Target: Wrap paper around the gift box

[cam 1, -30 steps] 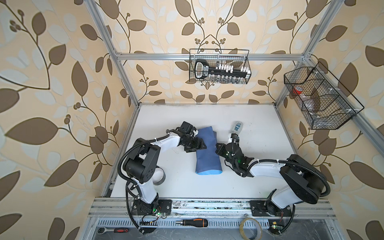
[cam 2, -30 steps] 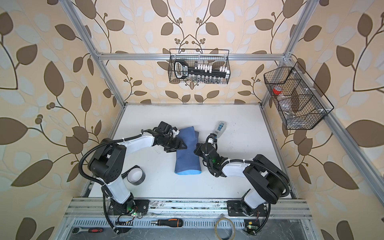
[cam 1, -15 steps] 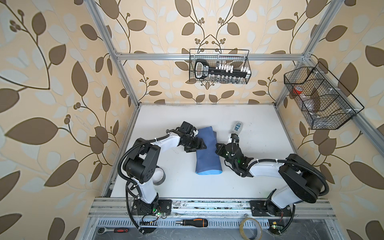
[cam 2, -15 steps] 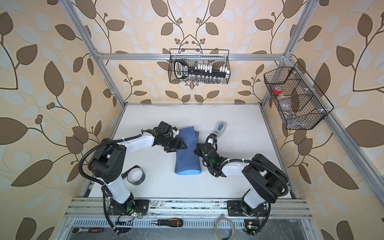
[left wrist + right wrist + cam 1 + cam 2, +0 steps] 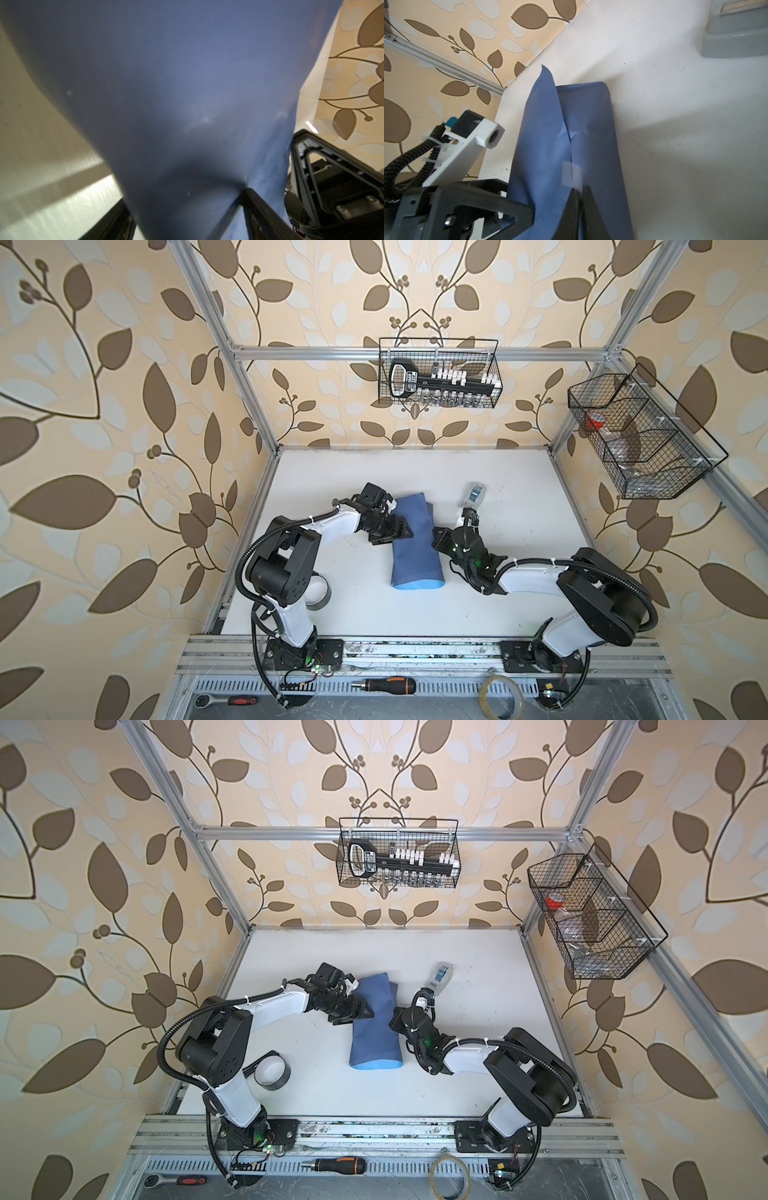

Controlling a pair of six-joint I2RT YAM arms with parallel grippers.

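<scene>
1. Counts: two arms, one gripper each. One sheet of dusky-blue paper (image 5: 415, 549), folded into a long bundle. One small grey plastic tape dispenser (image 5: 473, 494). One black tape roll (image 5: 272, 1070). Two black wire baskets.
2. The paper lay mid-table on the white table (image 5: 519, 585), between the two grippers. Its sky-blue inner face showed at the near end.
3. Left gripper (image 5: 404, 533): fingers spread wide with the bundle's edge between them. One fingertip (image 5: 252, 199) dented the paper.
4. Right gripper (image 5: 583, 188): fingers pressed together, with the tips at a clear tape strip (image 5: 570, 172) across the seam. Whether they pinched it, I couldn't tell.
5. Back basket (image 5: 457, 356) held a black rack with white pieces (image 5: 440, 381). Side basket (image 5: 665, 477), divided, held a red roll (image 5: 555, 899) and something clear that was hard to read.
6. Front ledge (image 5: 449, 686): one orange-and-black screwdriver (image 5: 384, 685), one red-gripped ratchet (image 5: 226, 700), one clear tape ring (image 5: 500, 697).
7. The gift box could not be made out; the paper hid whatever lay inside.
</scene>
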